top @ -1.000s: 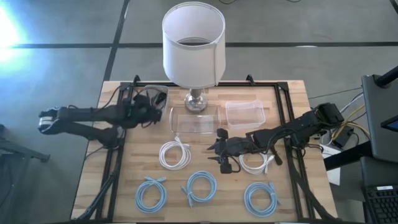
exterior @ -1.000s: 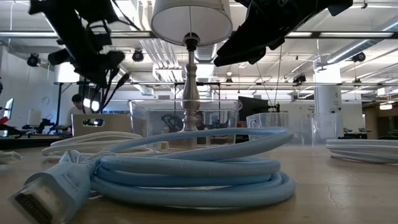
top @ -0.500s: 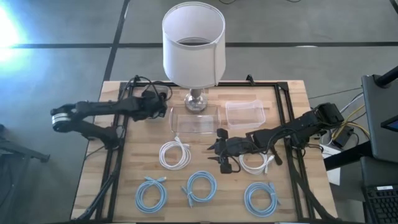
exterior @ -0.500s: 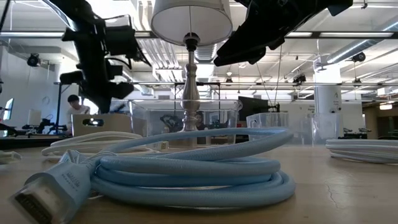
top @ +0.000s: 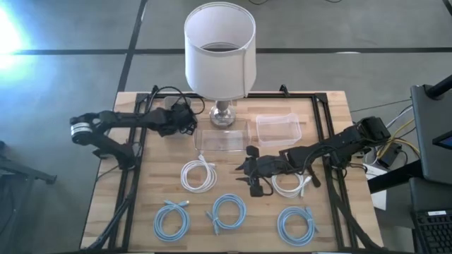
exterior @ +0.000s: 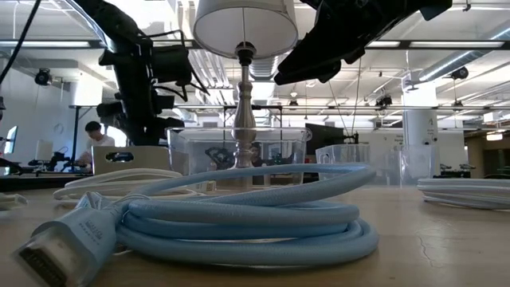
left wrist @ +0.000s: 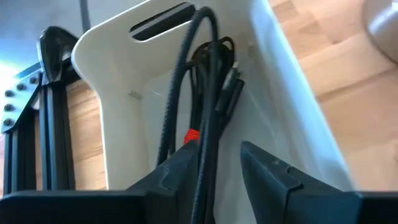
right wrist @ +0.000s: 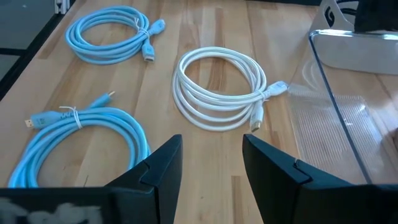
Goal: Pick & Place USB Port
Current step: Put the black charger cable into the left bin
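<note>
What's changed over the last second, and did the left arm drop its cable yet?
The left gripper has shifted a little sideways and come down, carrying the black cable. Its fingers have parted, and the cable now hangs between them over a white bin, apparently being released. The right gripper, the white coils and the blue coils stayed put.
</note>
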Controlling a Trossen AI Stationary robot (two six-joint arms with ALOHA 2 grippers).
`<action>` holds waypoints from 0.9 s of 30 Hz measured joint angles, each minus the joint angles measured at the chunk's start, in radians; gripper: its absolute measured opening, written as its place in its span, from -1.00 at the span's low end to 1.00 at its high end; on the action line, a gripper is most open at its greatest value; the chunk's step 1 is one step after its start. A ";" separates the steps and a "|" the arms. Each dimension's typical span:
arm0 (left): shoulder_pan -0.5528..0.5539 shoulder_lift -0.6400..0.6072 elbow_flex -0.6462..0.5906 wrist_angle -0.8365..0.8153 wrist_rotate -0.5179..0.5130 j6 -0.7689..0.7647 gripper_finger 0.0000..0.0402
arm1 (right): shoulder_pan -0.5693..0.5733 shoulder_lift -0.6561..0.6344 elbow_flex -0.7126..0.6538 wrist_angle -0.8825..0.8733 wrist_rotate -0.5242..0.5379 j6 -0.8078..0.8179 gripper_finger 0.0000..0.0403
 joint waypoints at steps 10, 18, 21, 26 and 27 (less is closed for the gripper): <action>-0.047 -0.113 0.057 -0.082 0.043 0.027 -0.35 | 0.000 -0.037 0.045 -0.171 0.001 0.067 -0.20; -0.126 -0.234 0.056 -0.089 0.042 0.013 -0.41 | 0.022 -0.091 0.107 -0.568 0.013 0.285 -0.21; -0.160 -0.267 0.055 -0.089 0.042 0.012 -0.41 | 0.054 -0.109 0.107 -0.693 0.059 0.362 -0.22; -0.206 -0.292 0.055 -0.089 0.042 0.012 -0.41 | 0.104 -0.157 0.079 -0.866 0.116 0.546 -0.20; -0.213 -0.292 0.055 -0.089 0.042 0.012 -0.41 | 0.113 -0.165 0.075 -0.899 0.122 0.588 -0.20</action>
